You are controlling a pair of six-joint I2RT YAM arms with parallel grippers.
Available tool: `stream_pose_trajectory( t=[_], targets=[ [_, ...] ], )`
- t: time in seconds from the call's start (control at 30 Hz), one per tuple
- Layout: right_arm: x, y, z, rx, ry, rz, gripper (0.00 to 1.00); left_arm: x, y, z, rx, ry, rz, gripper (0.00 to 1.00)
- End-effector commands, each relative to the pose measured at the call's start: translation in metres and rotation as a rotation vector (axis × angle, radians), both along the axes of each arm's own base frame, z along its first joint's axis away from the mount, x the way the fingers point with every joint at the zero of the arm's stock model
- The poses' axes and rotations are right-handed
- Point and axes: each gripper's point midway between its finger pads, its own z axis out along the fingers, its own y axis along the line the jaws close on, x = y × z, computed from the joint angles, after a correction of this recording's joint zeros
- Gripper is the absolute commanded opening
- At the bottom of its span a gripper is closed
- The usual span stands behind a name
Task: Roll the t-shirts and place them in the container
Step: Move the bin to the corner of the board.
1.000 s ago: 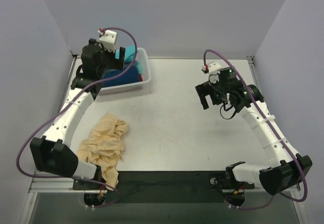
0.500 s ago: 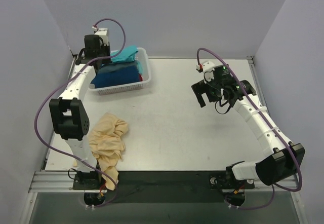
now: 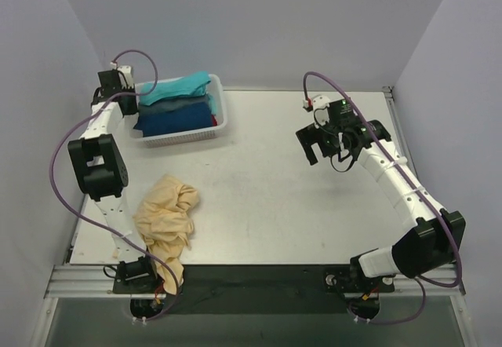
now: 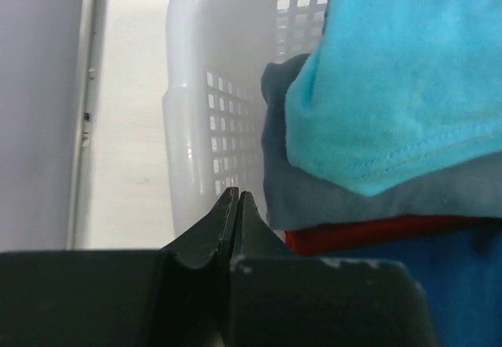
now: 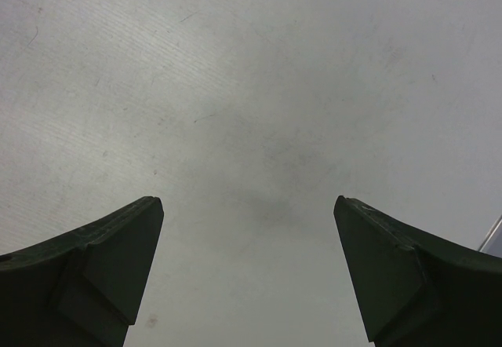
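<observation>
A crumpled tan t-shirt [image 3: 165, 220] lies on the table at the front left, beside the left arm's base. Folded t-shirts are stacked in a white mesh basket [image 3: 223, 111] at the back left: teal [image 3: 176, 88] on top, dark blue [image 3: 176, 119] under it. In the left wrist view the teal shirt [image 4: 392, 88] overhangs grey-blue [image 4: 314, 198], red [image 4: 353, 233] and blue [image 4: 455, 284] layers. My left gripper [image 3: 118, 96] [image 4: 235, 195] is shut on the rim of the basket's left end wall [image 4: 196, 127]. Over bare table at the right, my right gripper [image 3: 308, 147] [image 5: 247, 202] is open and holds nothing.
The table's left edge rail [image 4: 86, 111] and the left wall run close to the left gripper. Walls enclose the table at the back and on both sides. The left arm's elbow [image 3: 98, 166] stands between the basket and the tan shirt.
The left gripper has drawn back from above the basket to its left end and shut. The basket sits slightly further left. The right gripper has shifted a little to the left.
</observation>
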Motion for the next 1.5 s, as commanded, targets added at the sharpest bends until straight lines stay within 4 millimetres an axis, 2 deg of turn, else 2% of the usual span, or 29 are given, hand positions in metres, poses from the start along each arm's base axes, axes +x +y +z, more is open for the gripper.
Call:
stream_pose_trajectory(
  t=[0.0, 0.1, 0.2, 0.43, 0.57, 0.6, 0.63, 0.67, 0.7, 0.77, 0.8, 0.87, 0.9, 0.97, 1.0, 1.03, 1.07, 1.1, 1.13, 1.17, 1.2, 1.23, 1.3, 1.33, 1.43, 1.47],
  targets=[
    [0.010, 0.001, 0.011, 0.012, -0.014, -0.013, 0.99, 0.011, 0.053, -0.003, 0.207, 0.017, 0.059, 0.00],
    [0.014, 0.002, 0.012, 0.011, -0.016, -0.011, 0.99, 0.012, 0.095, 0.004, 0.301, -0.002, 0.167, 0.00],
    [0.015, 0.002, 0.011, 0.006, -0.011, -0.009, 1.00, 0.008, 0.125, 0.016, 0.353, -0.023, 0.254, 0.00],
    [0.011, 0.005, 0.006, 0.015, 0.013, 0.004, 1.00, -0.013, 0.169, 0.032, 0.436, -0.032, 0.404, 0.00],
    [0.011, 0.006, 0.006, 0.014, 0.013, 0.010, 0.99, -0.019, 0.180, 0.042, 0.454, -0.037, 0.399, 0.00],
    [0.011, 0.005, 0.006, 0.014, 0.011, 0.009, 0.99, -0.019, 0.172, 0.055, 0.438, -0.051, 0.365, 0.00],
    [0.011, 0.005, 0.006, 0.013, 0.011, 0.008, 0.99, -0.008, 0.152, 0.061, 0.350, -0.096, 0.278, 0.00],
    [0.010, 0.004, 0.006, 0.012, 0.012, 0.009, 0.99, -0.001, 0.134, 0.078, 0.294, -0.135, 0.208, 0.00],
    [0.010, 0.004, 0.006, 0.011, 0.010, 0.008, 1.00, -0.006, 0.112, 0.096, 0.234, -0.148, 0.132, 0.00],
    [0.009, 0.004, 0.007, 0.012, 0.009, 0.008, 0.99, -0.003, 0.050, 0.120, 0.111, -0.204, -0.056, 0.02],
    [0.009, 0.003, 0.006, 0.010, 0.008, 0.009, 0.99, -0.014, 0.026, 0.152, 0.104, -0.249, -0.107, 0.02],
    [0.008, 0.002, 0.008, 0.008, 0.003, 0.008, 0.99, -0.031, -0.018, 0.171, 0.101, -0.276, -0.242, 0.00],
    [0.007, 0.001, 0.006, 0.007, 0.007, 0.007, 0.99, -0.054, -0.053, 0.179, 0.095, -0.276, -0.327, 0.00],
    [0.006, 0.000, 0.005, 0.005, 0.010, 0.007, 1.00, -0.084, -0.085, 0.173, 0.063, -0.257, -0.440, 0.00],
    [0.006, -0.001, 0.004, 0.006, 0.012, 0.006, 0.99, -0.113, -0.096, 0.155, 0.022, -0.194, -0.468, 0.00],
    [0.005, 0.000, 0.004, 0.007, 0.012, 0.007, 0.99, -0.128, -0.101, 0.144, -0.014, -0.157, -0.472, 0.00],
    [0.006, -0.002, 0.003, 0.006, 0.015, 0.004, 0.99, -0.142, -0.102, 0.130, -0.035, -0.109, -0.465, 0.00],
    [0.006, -0.001, 0.003, 0.009, 0.016, 0.007, 0.99, -0.165, -0.102, 0.115, -0.060, -0.042, -0.461, 0.00],
    [0.007, -0.001, 0.004, 0.011, 0.015, 0.007, 1.00, -0.186, -0.095, 0.081, -0.096, 0.043, -0.441, 0.00],
    [0.007, -0.001, 0.003, 0.012, 0.019, 0.005, 1.00, -0.200, -0.092, 0.064, -0.117, 0.088, -0.428, 0.00],
    [0.007, 0.000, 0.002, 0.014, 0.021, 0.008, 0.99, -0.213, -0.088, 0.057, -0.126, 0.111, -0.414, 0.00],
    [0.008, 0.000, 0.004, 0.018, 0.019, 0.006, 0.99, -0.229, -0.079, 0.034, -0.138, 0.160, -0.389, 0.00],
    [0.009, 0.002, 0.003, 0.018, 0.024, 0.010, 0.99, -0.238, -0.071, 0.022, -0.120, 0.170, -0.378, 0.00],
    [0.010, 0.003, 0.005, 0.021, 0.018, 0.011, 0.99, -0.246, -0.066, 0.006, -0.104, 0.203, -0.368, 0.00],
    [0.013, 0.004, 0.004, 0.021, 0.023, 0.014, 0.99, -0.241, -0.054, -0.010, -0.062, 0.225, -0.355, 0.00],
    [0.015, 0.004, 0.004, 0.020, 0.023, 0.013, 0.99, -0.230, -0.048, -0.017, -0.058, 0.231, -0.342, 0.00]
  ],
)
